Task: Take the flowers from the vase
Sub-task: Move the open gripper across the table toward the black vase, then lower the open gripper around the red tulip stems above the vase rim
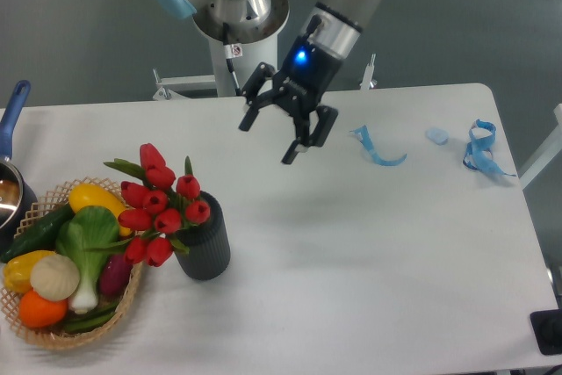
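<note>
Flowers: about nine glossy red tulip buds, plastic-looking, with pointed green leaves, bunched and leaning left out of the vase at the table's left front. Vase: one short dark grey cylinder, finely ribbed in vertical lines, matte, upright on the white table.

Just left, touching or nearly touching the buds: one woven wicker basket, oval, holding smooth toy vegetables of several colours, yellow, green, white, orange and purple among them. At the far left edge: part of one metal pot with a blue handle.

Well apart, above the table's middle rear: gripper, black with a blue glowing light, tilted, two fingers spread wide, nothing between them. Grey arm with pale blue caps behind, on a white pedestal.

At the right rear: three pale blue scraps, namely one curled ribbon, one small lump, one looped strap near the edge.
</note>
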Tool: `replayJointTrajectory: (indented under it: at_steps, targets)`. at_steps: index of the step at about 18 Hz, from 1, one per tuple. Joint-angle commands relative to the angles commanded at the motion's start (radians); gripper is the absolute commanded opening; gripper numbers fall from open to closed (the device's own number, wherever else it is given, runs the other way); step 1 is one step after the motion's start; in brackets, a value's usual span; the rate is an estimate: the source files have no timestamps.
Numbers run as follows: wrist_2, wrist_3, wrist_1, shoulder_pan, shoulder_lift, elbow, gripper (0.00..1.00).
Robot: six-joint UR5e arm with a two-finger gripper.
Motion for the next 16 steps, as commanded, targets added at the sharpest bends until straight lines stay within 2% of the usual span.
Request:
replayJointTrajectory:
  at_steps: [3,5,11,16]
  targets:
    - [-0.041,-0.089,0.045,-0.035,-0.052,0.018,1.00]
    - [-0.071,-0.133,0.065,-0.051,-0.068,0.021,1.00]
    - [-0.077,-0.143,0.089,-0.095,-0.163,0.077,1.00]
    - [-0.075,-0.140,0.118,-0.121,-0.195,0.089,1.00]
